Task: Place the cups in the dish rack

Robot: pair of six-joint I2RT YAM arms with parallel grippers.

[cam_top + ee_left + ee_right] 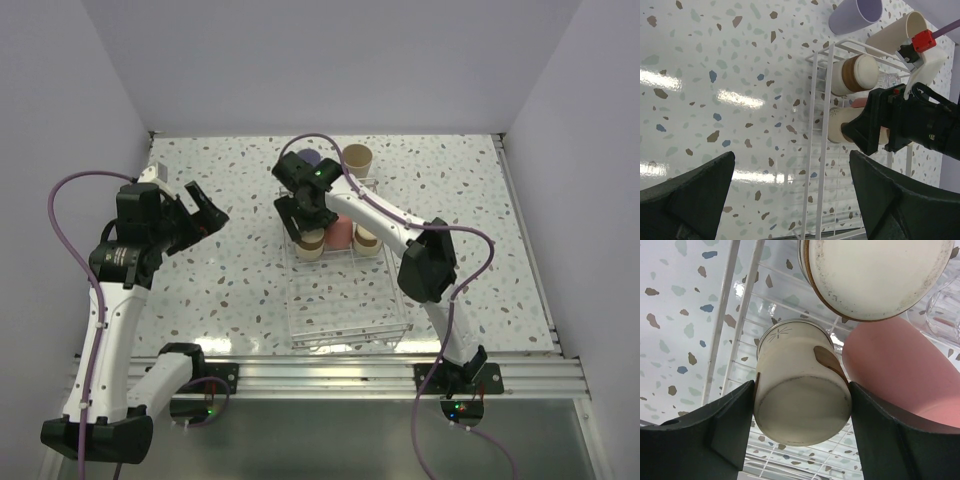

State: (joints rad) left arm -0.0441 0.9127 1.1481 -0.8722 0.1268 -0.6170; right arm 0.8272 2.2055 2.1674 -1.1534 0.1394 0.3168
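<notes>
- watching the right gripper (802, 407) first: its fingers (730, 425) are opening on both sides of a brown-grey cup (802, 390), which is upside down with its cream base toward the wrist camera, low inside the dish rack (345, 335) at its far end.
- risk: i cannot tell whether the cup's rim sits on the wires. if it hangs above them, letting go could make it drop, bounce or tip.
- risk: the coral-red cup (900, 370) stands just beside that one. a finger spreading on that side could shove it, or the second brown-grey cup (875, 275) next to it.
- risk: the tiny clear cup (947, 305) is light and near that cluster, so any nudge would probably carry on to it.
- risk: the lavender cup (310, 158) and beige cup (357, 156) stand on the table beyond the rack's far edge, near the right arm. a careless lift-out might knock them over.
- the left gripper (205, 213) hangs over bare table well left of the rack, spread wide and holding nothing, so i judge it no hazard here.
- writing: no brand, label or lettering is readable. the cup between the right fingers shows only a small starburst mark (777, 335) on its side.
</notes>
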